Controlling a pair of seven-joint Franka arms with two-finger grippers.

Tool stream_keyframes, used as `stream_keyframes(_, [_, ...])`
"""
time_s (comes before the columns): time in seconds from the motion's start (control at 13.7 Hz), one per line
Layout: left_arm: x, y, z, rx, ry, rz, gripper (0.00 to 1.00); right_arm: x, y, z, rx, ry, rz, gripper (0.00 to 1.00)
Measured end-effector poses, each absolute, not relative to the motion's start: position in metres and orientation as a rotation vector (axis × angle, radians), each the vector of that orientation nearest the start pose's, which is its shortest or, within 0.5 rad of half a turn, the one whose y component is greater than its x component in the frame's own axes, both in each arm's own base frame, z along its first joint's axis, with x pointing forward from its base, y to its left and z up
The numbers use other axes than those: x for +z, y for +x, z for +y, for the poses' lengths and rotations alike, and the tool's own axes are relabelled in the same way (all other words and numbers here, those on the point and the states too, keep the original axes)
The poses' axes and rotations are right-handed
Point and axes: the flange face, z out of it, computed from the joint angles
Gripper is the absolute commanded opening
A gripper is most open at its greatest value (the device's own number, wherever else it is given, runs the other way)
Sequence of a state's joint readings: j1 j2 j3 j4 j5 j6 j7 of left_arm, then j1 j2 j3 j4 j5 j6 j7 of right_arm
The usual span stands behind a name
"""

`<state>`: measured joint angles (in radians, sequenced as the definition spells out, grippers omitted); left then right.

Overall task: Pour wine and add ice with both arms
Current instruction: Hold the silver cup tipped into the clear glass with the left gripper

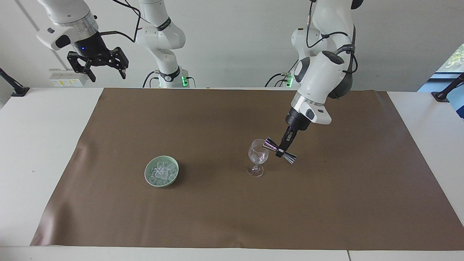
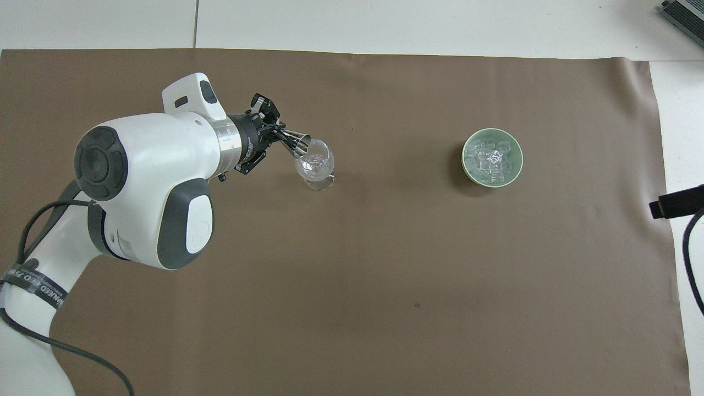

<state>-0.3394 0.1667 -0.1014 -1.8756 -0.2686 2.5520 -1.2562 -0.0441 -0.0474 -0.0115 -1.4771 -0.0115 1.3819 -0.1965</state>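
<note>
The left gripper (image 1: pixel 280 152) is pinching the narrow waist of a silver double-cone metal jigger (image 1: pixel 280 150), with its fingertips pressed together on it. The jigger is lying tilted, one mouth resting at the rim of a clear stemmed wine glass (image 1: pixel 258 156) and the other mouth pointing away toward the left arm's end of the table. In the overhead view the jigger (image 2: pixel 296 143) is meeting the rim of the glass (image 2: pixel 315 165) on the side toward the left arm. The glass is standing upright on a brown paper sheet (image 1: pixel 224 217) that is covering the middle of a white table (image 1: pixel 32 145).

The small clear ice cubes (image 1: pixel 161 172) are lying heaped in a pale green round ceramic bowl (image 1: pixel 148 179), which is sitting on the brown sheet well apart from the glass, toward the right arm's end of the table. In the overhead view the cubes (image 2: pixel 491 158) are filling the bowl (image 2: pixel 466 168).

The right gripper (image 1: pixel 107 74) is waiting high in the air above the table's edge at the right arm's end, with its black fingers spread wide and holding nothing.
</note>
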Motion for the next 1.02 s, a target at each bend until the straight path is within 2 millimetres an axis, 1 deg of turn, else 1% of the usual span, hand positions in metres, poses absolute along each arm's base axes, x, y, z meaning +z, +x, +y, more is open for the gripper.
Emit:
stream_keyframes(0.8, [0.4827, 0.5837, -0.2698, 0.262, 2.311, 1.235, 0.00, 0.6772, 0.5179, -0.0304, 0.077, -3.138, -0.218, 1.00])
stream_keyframes(1.02, [0.4836, 0.5808, -0.2765, 0.264, 2.319, 1.222, 0.00, 0.6772, 0.5179, -0.0304, 0.077, -3.138, -0.218, 1.00])
